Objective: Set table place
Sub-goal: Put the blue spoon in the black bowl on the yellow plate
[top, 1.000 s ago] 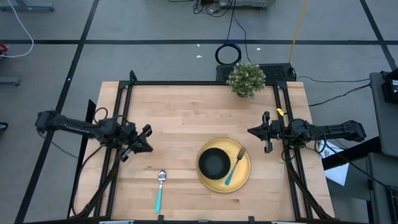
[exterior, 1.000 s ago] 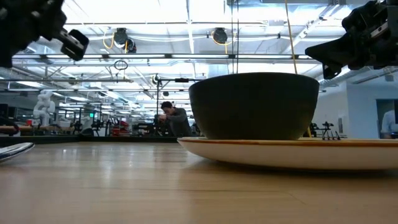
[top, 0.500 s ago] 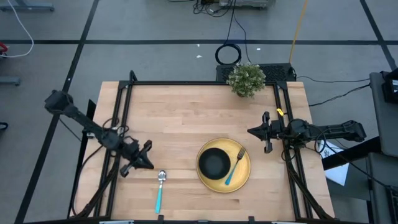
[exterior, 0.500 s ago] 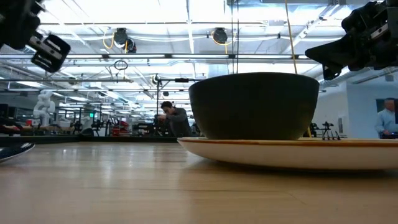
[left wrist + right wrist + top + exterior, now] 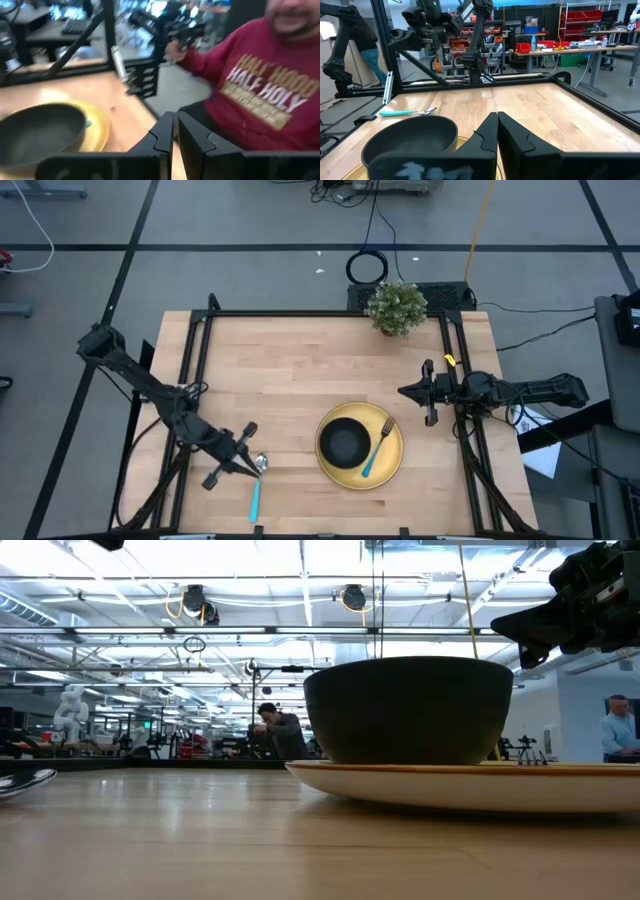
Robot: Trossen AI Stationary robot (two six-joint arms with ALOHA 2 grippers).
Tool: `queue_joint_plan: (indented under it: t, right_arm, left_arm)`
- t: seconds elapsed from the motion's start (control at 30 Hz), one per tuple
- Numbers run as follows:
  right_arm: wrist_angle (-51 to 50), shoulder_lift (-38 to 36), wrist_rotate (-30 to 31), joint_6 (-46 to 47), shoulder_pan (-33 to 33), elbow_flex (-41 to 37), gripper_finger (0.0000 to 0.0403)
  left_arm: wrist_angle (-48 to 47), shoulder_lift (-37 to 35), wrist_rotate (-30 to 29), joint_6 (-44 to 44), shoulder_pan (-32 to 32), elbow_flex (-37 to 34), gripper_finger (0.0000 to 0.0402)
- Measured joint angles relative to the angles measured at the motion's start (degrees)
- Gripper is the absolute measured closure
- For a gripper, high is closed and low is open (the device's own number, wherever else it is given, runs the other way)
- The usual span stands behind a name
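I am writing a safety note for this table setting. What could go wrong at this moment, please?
1. The left gripper is high above the table with its fingers nearly shut; it may push the spoon aside instead of grasping it.
2. The fork lies on the yellow plate, beside the black bowl; a bump to the plate could slide it off.
3. A person in a red shirt appears near the table edge, within possible reach of an arm. The right gripper waits at the table's right side.
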Motion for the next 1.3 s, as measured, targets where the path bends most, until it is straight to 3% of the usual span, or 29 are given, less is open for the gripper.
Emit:
queue_joint_plan:
  t: [0.13,0.27,0.73,1.07,1.3]
  right_arm:
    - [-0.09,0.0,-0.02,0.0,-0.01,0.0,0.0403]
    - [-0.11,0.0,-0.02,0.02,0.0,0.0,0.0403]
    - [-2.14,0.0,-0.03,0.0,0.0,0.0,0.0403]
    - [-2.08,0.0,-0.04,0.02,0.0,0.0,0.0403]
    - [-2.23,0.0,-0.04,0.02,0.0,0.0,0.0403]
  left_arm:
    - [-9.15,0.11,-7.14,-2.88,-0.9,4.29,0.0373]
    - [-12.03,0.09,-13.33,-14.43,-1.68,6.45,0.0373]
    - [-15.95,6.47,-19.53,-51.65,-8.58,7.28,0.0374]
    - [-15.84,18.68,-21.2,-75.39,-10.54,8.65,0.0374]
    - [-22.75,27.59,-11.86,-80.45,-10.5,17.78,0.0374]
